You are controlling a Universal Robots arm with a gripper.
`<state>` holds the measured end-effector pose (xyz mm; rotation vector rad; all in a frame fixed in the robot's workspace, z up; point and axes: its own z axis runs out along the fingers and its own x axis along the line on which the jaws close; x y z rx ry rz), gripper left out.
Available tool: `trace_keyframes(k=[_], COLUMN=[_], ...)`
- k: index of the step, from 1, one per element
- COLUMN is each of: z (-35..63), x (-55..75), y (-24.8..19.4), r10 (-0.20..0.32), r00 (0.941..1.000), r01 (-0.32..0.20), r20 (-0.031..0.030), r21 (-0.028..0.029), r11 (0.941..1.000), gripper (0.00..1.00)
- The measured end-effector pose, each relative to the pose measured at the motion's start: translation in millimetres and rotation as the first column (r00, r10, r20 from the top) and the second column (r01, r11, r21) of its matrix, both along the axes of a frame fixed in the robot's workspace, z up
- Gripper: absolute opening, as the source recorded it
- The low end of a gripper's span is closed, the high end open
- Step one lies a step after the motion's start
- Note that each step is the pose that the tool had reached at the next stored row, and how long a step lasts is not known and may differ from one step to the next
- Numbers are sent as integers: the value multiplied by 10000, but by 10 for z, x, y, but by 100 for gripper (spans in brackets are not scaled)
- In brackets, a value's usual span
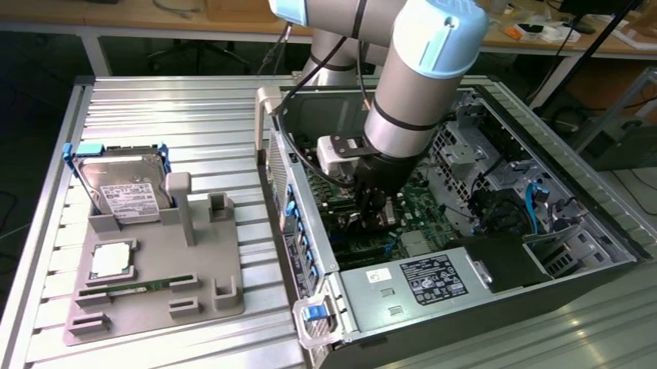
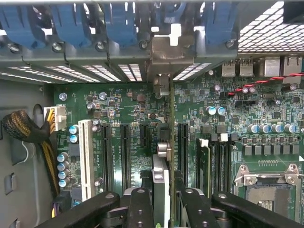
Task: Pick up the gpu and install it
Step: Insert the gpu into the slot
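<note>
Jaws of the gripper [image 2: 164,202] are clenched on the gpu [image 2: 160,178], held edge-on over the green motherboard [image 2: 128,111] inside the open computer case [image 1: 575,269]; a hard drive [image 1: 123,192] rests outside on the tabletop [image 1: 165,108].

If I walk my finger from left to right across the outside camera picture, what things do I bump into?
Hard drive standing in its holder → grey parts tray → open computer case → robot arm reaching inside → blue cables inside the case.
</note>
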<state>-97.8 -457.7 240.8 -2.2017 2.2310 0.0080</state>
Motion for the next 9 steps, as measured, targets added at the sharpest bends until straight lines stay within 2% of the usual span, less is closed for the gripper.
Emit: trace_keyframes(k=[9], z=[-58], x=[-3], y=[0], r10=[-8], r00=[10000], r01=[8], r20=[2], r21=[1], r11=[10000], gripper=[27])
